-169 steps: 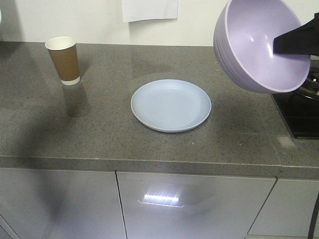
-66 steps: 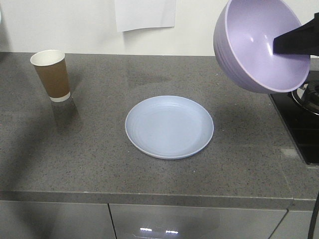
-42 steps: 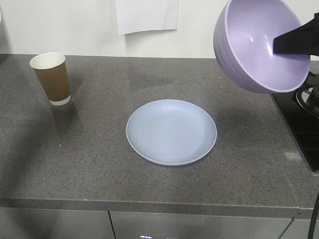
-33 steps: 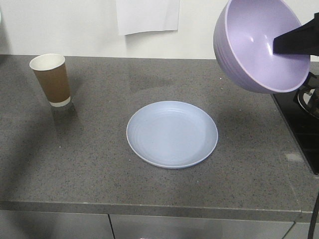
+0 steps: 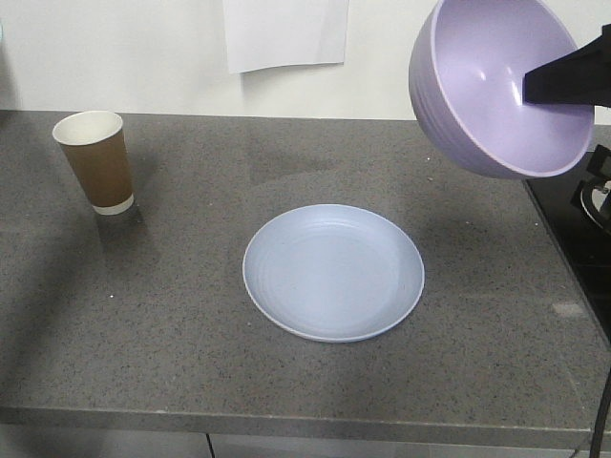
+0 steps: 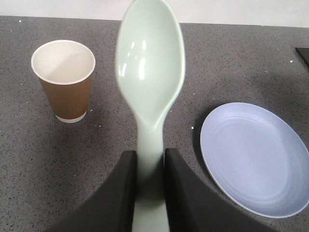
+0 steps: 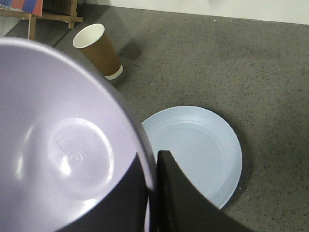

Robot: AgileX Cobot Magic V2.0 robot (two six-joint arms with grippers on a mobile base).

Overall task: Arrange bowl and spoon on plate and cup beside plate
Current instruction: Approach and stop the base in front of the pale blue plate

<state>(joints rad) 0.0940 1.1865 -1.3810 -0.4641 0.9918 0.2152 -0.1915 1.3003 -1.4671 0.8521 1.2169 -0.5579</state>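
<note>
In the front view the bowl (image 5: 501, 86) is seen held tilted in the air at upper right. The plate (image 5: 332, 272) lies bare on the desk (image 5: 143, 315), and the cup (image 5: 95, 162) stands well apart at left. Of the bowl's holder only a black finger (image 5: 568, 78) shows.

In the left wrist view the spoon (image 6: 149, 72) is clamped by its handle in the left pincer (image 6: 149, 166). The handle's end is cut off.

In the right wrist view the bowl's rim is pinched by the right pincer (image 7: 150, 183), and the plate's left edge is hidden. Setting the bowl down is judged the step in hand. Lowering it over the plate's middle is called for.
</note>
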